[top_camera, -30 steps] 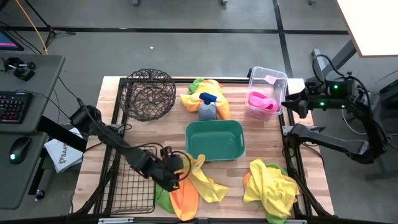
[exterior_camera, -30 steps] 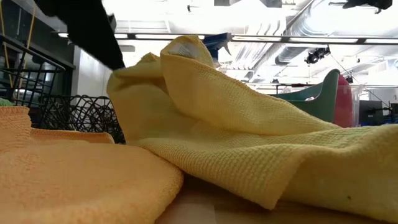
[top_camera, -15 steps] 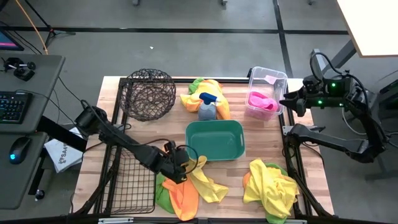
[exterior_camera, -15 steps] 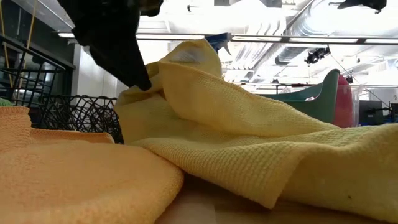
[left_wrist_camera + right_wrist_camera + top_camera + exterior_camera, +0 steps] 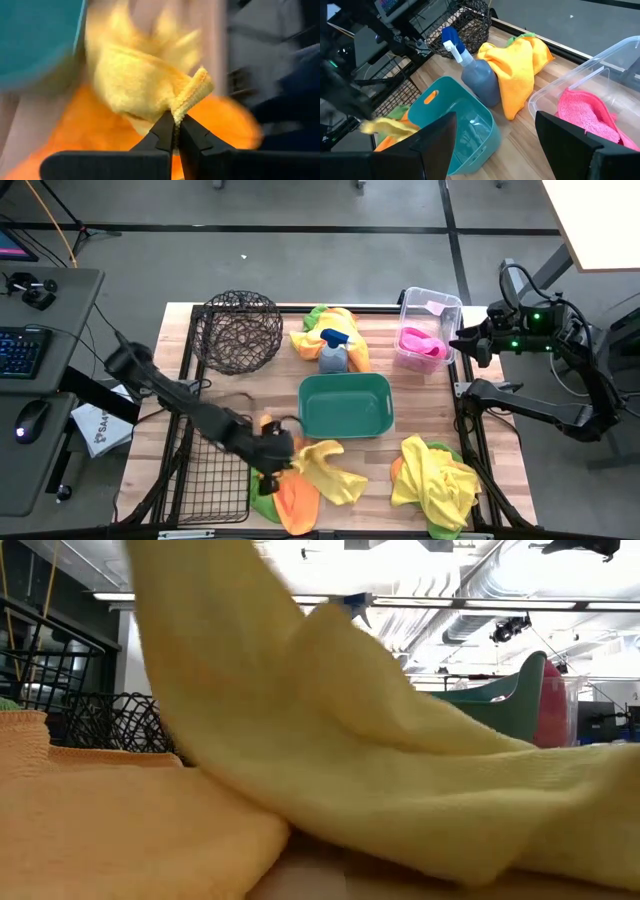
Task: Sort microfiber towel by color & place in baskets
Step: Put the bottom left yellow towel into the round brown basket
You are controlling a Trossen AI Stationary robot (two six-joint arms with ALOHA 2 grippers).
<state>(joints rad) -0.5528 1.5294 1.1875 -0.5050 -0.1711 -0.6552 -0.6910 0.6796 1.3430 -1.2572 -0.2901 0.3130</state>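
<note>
My left gripper (image 5: 272,457) is near the table's front, shut on a yellow towel (image 5: 325,470), as the left wrist view (image 5: 176,125) also shows. The towel lies over an orange towel (image 5: 297,498) and a green one (image 5: 260,495). Behind them stands the teal tub (image 5: 345,405). My right gripper (image 5: 460,345) is open and empty, raised beside the clear bin (image 5: 428,310), which holds a pink towel (image 5: 422,343). The round wire basket (image 5: 238,330) stands at the far left. The rectangular wire basket (image 5: 205,475) is at the near left. My left gripper pinches a bunched edge of the yellow towel (image 5: 189,95) between its two fingertips (image 5: 165,131). That end is raised and rises out of the low view's top (image 5: 190,600). The rest of the towel trails down onto the orange towel (image 5: 100,830) and the table.
A blue-grey spray bottle (image 5: 333,352) stands at the far middle against a pile of yellow, orange and green towels (image 5: 345,330). Another pile of yellow, orange and green towels (image 5: 435,480) lies at the near right. Black frame rails run along both table sides.
My left gripper has gone to the yellow towel's far end, taken hold of it and drawn it up. That end is now lifted and bunched, while the towel's near end stays on the table.
</note>
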